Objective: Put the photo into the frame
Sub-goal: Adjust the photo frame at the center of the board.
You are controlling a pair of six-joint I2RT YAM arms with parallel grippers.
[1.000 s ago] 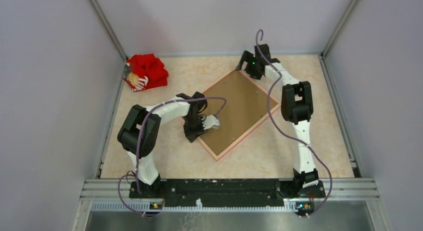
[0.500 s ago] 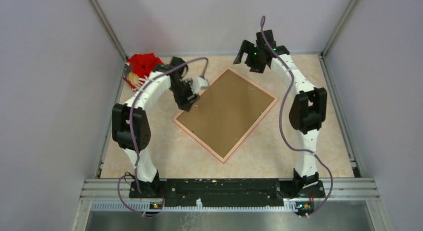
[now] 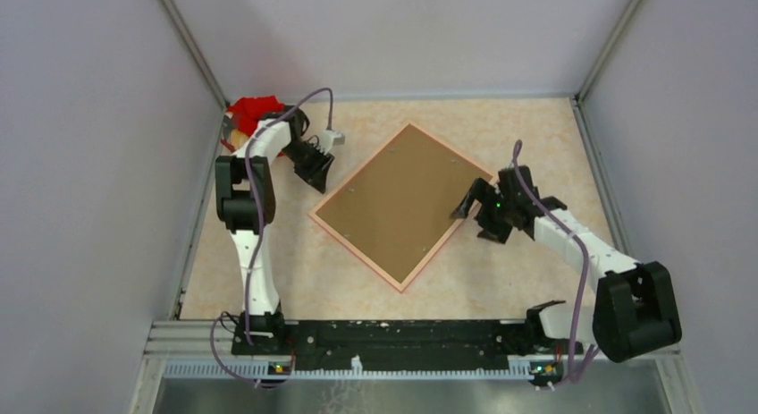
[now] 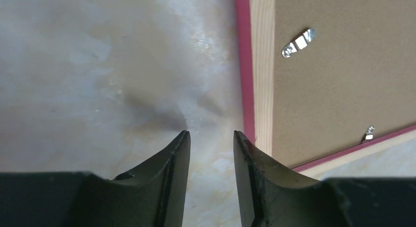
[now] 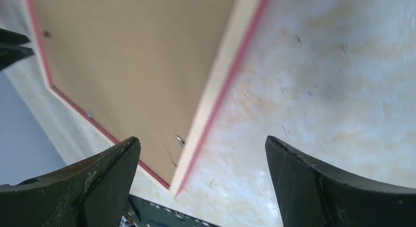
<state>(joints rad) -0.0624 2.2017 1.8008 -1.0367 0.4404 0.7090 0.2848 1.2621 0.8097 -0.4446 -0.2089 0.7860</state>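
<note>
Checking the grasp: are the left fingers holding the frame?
No, the left fingers stand apart with only table showing between them; the frame lies beside them.

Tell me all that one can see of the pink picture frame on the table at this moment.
The frame lies flat, back up, on the table, turned cornerwise like a diamond. Its thin rails look like pale wood on the back and pink on the outer edge. A brown backing board fills it, with small metal tabs near the rails. The open left gripper is beside its far-left edge, the open right gripper by its right edge; neither seems to touch it.
</note>
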